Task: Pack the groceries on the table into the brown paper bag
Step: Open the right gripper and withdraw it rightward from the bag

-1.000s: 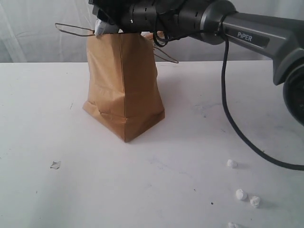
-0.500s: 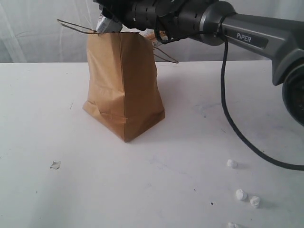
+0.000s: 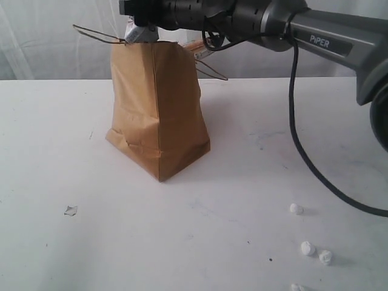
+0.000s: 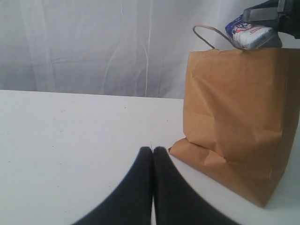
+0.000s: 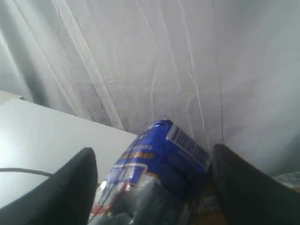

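Note:
The brown paper bag (image 3: 157,115) stands upright on the white table (image 3: 91,242); it also fills the side of the left wrist view (image 4: 239,117). The chunky printed pack (image 3: 138,33), blue and white with a barcoded end (image 5: 159,150), pokes out of the bag's mouth (image 4: 251,35). My right gripper (image 3: 138,25) hovers over that mouth, reached across from the right, jaws spread wide either side of the pack's top with a gap on one side. My left gripper (image 4: 153,149) is held shut and empty above the table beside the bag. Several small white lumps (image 3: 308,248) lie at the front right.
A black cable (image 3: 297,151) hangs from the right arm and trails over the table on the right. A small torn scrap (image 3: 71,210) lies at the front left. The bag's twisted handles (image 3: 97,35) stick out sideways. A white curtain forms the backdrop.
The right arm has lifted slightly and drawn back to the right above the bag. The pack's top stays poking out of the bag's mouth. The left gripper's earlier state is not shown.

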You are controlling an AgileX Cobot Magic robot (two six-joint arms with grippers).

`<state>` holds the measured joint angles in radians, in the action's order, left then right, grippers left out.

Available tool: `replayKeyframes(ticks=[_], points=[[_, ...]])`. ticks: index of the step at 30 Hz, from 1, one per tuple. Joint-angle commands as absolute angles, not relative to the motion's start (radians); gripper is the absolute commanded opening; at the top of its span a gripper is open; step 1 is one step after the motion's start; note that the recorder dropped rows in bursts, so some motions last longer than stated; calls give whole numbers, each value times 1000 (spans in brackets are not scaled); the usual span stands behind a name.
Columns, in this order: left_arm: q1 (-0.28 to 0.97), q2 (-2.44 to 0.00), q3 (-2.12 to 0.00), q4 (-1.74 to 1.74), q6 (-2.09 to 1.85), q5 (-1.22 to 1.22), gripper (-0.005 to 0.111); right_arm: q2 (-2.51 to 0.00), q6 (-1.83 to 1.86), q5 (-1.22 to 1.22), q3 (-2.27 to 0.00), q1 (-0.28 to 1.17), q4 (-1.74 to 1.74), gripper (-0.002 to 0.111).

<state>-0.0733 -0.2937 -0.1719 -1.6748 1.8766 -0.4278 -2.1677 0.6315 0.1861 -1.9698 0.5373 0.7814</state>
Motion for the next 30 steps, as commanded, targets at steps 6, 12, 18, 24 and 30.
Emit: replayKeyframes(ticks=[6, 12, 18, 24, 30], points=[[-67, -288, -169, -1692, 1885, -483, 0, -2144, 646, 447, -1952, 529, 679, 63], [-67, -288, -169, -1692, 1885, -503, 0, -2138, 620, 435, -1952, 527, 613, 64], [-67, -288, -169, -1692, 1885, -503, 0, -2114, 514, 521, -1952, 527, 573, 66], [-67, -288, -169, -1692, 1885, -503, 0, -2105, 492, 654, -1952, 527, 502, 78], [-67, -288, -169, -1692, 1885, -507, 0, -2104, 492, 681, -1952, 527, 409, 79]])
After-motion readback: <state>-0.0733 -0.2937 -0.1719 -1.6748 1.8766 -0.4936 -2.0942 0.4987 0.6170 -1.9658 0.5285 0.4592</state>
